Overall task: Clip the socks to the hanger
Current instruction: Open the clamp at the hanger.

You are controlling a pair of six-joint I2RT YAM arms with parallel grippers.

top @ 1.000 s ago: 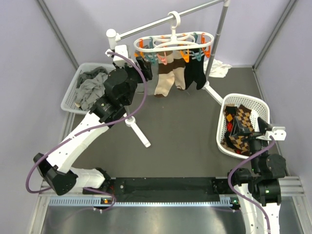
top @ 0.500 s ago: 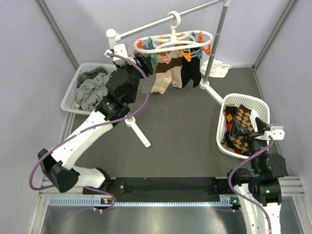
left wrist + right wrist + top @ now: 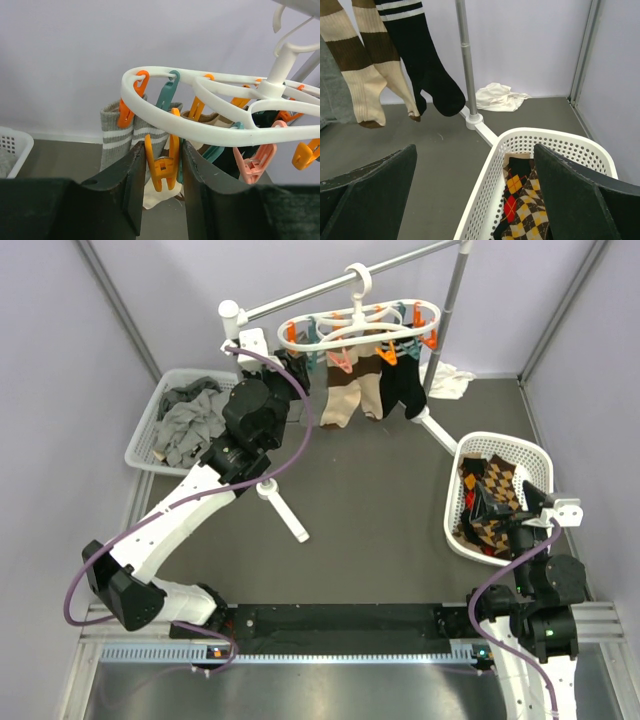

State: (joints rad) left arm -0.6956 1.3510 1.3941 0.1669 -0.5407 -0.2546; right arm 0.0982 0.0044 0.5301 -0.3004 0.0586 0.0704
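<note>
The white oval hanger (image 3: pixel 358 318) hangs by its hook from the rail; its ring (image 3: pixel 225 135) fills the left wrist view. My left gripper (image 3: pixel 295 365) is at the hanger's left end, its jaws (image 3: pixel 162 147) shut on an orange clip (image 3: pixel 161 167) whose lower legs stand apart. A grey striped sock (image 3: pixel 112 135), brown-and-cream socks (image 3: pixel 340 400) and black socks (image 3: pixel 400 385) hang from other clips. The argyle socks (image 3: pixel 485 485) lie in the white basket (image 3: pixel 500 440) at the right. My right gripper (image 3: pixel 490 508) is wide open and empty just above them (image 3: pixel 520 210).
A second white basket (image 3: pixel 150 430) at the left holds plain grey socks. The white-and-silver rail stand (image 3: pixel 445 310) has feet on the floor (image 3: pixel 285 510) and a pole (image 3: pixel 465 55). A white cloth (image 3: pixel 450 380) lies at the back right.
My left gripper has stayed at the hanger's left end. The hanger and its hung socks swayed left, then back right. The right arm has not moved.
</note>
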